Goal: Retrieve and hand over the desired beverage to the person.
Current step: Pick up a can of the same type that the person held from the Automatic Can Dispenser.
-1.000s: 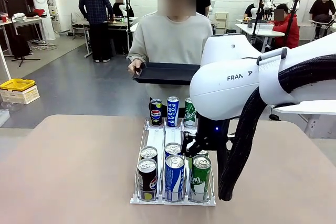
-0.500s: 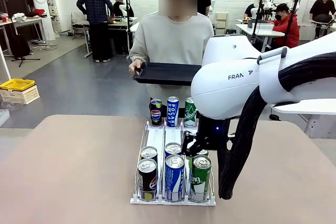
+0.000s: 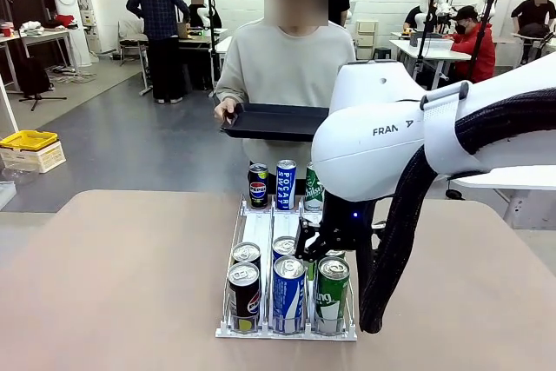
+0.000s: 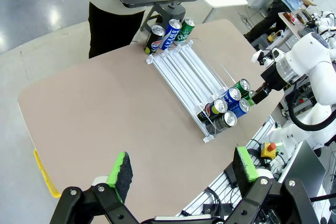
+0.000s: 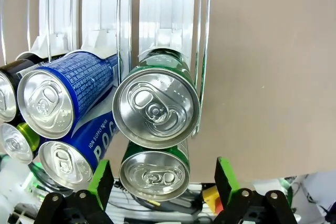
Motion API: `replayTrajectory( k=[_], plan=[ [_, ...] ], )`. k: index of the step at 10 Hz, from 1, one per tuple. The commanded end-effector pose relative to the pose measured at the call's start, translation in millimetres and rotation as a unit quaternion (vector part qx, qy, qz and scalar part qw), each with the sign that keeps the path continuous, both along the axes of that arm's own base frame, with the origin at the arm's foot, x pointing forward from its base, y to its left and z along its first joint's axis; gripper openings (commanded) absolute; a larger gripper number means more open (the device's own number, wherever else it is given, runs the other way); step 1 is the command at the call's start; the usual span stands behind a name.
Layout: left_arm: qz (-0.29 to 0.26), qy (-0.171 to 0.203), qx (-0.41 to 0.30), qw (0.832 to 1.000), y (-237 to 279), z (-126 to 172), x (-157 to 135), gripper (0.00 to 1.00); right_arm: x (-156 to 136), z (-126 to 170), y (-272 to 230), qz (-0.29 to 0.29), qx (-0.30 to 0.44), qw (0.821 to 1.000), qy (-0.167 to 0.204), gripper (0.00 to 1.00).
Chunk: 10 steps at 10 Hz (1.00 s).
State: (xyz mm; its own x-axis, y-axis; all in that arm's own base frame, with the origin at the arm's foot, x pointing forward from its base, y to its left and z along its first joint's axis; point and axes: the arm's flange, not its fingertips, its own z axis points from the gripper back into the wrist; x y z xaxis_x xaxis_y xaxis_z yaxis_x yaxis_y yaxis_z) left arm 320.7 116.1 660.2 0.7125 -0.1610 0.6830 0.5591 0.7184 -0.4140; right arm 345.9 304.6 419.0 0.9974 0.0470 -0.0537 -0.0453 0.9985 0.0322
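Now the right claw (image 5: 163,176), spread wide, has edged left above the green can (image 5: 156,104).

Person (image 3: 287,58) at far side of table, holding black tray (image 3: 274,121) level at waist. Rack (image 3: 258,228) mid-table: three cans upright at far end, six crowded at near end. Right gripper (image 3: 320,249) low over green cans (image 3: 331,294), right lane.

front across table (image 3: 113,284), left wrist high above, right wrist close, cans (image 3: 288,293) shared
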Motion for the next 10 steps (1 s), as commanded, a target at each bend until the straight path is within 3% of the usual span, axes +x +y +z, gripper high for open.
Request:
replayTrajectory(
  k=[1, 6, 7, 8, 9, 10],
  plan=[
    [-0.005, -0.006, -0.005, 1.0, 1.4, 0.5, -0.2, 1.0, 6.5, -1.1, 2.2, 0.014, 0.005, 1.0, 0.0, 1.0],
    [-0.005, -0.006, -0.005, 1.0, 1.4, 0.5, -0.2, 1.0, 5.1, -1.0, 0.8, 0.03, 0.002, 0.999, -0.014, 1.0],
    [-0.005, -0.006, -0.005, 1.0, 1.4, 0.5, -0.2, 1.0, 4.3, -1.4, 0.7, 0.035, -0.001, 0.999, -0.019, 0.43],
    [-0.005, -0.006, -0.005, 1.0, 1.4, 0.5, -0.2, 1.0, 4.6, -2.4, 1.1, 0.035, -0.001, 0.999, -0.017, 0.42],
    [-0.005, -0.006, -0.005, 1.0, 1.4, 0.5, -0.2, 1.0, 4.2, -2.7, 1.6, 0.037, -0.001, 0.999, -0.014, 0.0],
    [-0.005, -0.006, -0.005, 1.0, 1.4, 0.5, -0.2, 1.0, 4.2, -3.4, 2.3, 0.038, 0.0, 0.999, -0.014, 0.37]
  ],
)
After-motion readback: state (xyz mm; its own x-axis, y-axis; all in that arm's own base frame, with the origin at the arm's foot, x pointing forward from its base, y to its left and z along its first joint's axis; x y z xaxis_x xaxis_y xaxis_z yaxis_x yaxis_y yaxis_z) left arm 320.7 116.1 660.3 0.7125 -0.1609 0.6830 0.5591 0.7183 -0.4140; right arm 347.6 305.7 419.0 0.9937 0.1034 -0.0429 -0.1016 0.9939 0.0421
